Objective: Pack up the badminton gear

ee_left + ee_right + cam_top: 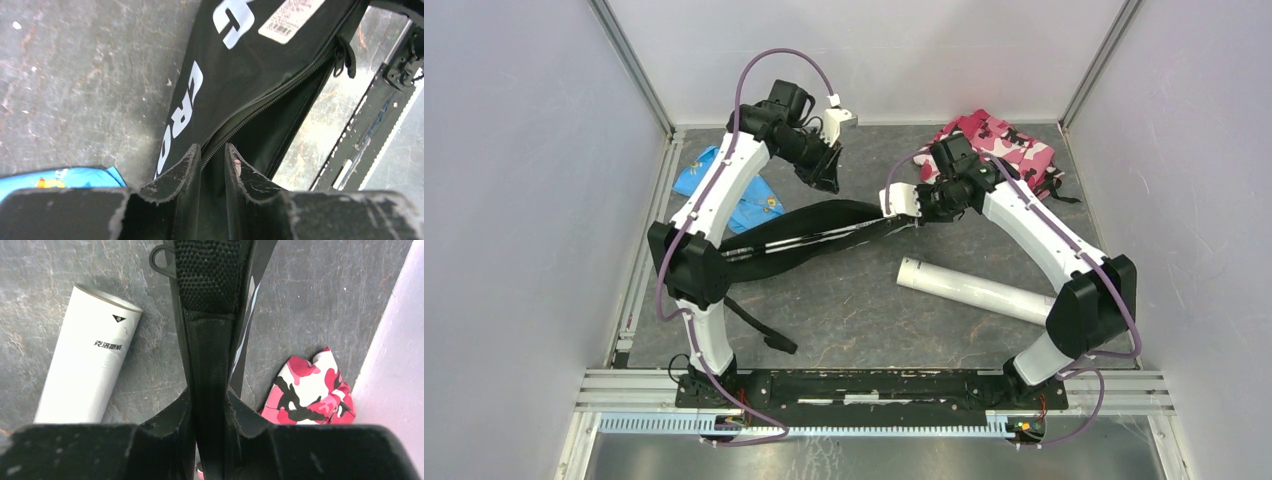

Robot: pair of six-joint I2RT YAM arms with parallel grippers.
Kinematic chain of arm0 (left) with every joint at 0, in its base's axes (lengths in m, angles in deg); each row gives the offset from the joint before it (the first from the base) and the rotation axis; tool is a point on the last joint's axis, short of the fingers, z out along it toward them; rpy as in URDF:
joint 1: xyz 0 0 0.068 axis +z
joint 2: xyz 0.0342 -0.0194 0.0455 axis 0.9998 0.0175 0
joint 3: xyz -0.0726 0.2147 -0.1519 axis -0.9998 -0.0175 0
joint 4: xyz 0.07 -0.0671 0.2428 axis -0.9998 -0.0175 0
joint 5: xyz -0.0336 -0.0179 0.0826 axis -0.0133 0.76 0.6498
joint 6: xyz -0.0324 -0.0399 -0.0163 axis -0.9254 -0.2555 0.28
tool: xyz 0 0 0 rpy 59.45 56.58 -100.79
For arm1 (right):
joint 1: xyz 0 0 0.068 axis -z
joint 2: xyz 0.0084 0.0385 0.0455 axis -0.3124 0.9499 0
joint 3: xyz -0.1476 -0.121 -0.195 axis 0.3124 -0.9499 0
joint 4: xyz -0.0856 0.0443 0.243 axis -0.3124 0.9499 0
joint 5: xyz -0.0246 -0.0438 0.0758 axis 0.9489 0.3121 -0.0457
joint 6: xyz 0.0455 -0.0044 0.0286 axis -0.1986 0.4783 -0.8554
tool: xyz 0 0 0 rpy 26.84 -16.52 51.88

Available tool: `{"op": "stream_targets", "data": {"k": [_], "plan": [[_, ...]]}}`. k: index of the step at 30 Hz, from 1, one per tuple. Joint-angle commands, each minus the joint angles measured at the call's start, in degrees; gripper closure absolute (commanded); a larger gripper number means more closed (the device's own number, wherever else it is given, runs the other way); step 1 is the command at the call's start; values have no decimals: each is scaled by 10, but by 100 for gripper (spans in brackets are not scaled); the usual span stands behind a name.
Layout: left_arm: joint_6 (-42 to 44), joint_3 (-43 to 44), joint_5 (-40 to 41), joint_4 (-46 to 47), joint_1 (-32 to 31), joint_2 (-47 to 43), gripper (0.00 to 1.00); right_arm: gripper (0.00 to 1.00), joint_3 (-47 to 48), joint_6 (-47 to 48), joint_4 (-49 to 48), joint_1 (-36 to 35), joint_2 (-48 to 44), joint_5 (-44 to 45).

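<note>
The long black "CROSSWAY" racket bag (804, 240) lies slantwise across the middle of the table. Its zipper is open in the left wrist view (250, 65). My left gripper (827, 180) is above the bag's far edge, slightly open and empty. My right gripper (902, 207) is at the bag's right end, shut on its black mesh strap (210, 392). The long white tube (979, 290) lies on the table near the right arm and also shows in the right wrist view (85, 365). No rackets or shuttlecocks are in view.
The pink camouflage cloth (999, 140) lies at the back right, close behind my right gripper (310, 385). The blue printed cloth (724, 185) lies at the back left under the left arm (60, 176). A loose black strap (759, 325) trails toward the front rail (874, 385).
</note>
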Motion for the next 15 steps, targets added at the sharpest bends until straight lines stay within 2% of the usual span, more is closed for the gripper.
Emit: {"op": "stream_targets", "data": {"k": [1,5,8,12,15], "plan": [[-27,26,-19,51,1,-3,67,98,11,-26,17,18,-5,-71],[-47,18,-32,72,1,-18,58,100,28,-45,19,36,3,-107],[-77,-25,-46,121,1,-53,49,100,50,-60,26,51,11,-141],[-154,-145,-56,270,-1,-128,35,100,65,-87,28,60,18,-169],[-207,-230,-50,374,-10,-178,28,100,70,-102,25,60,25,-187]]}}
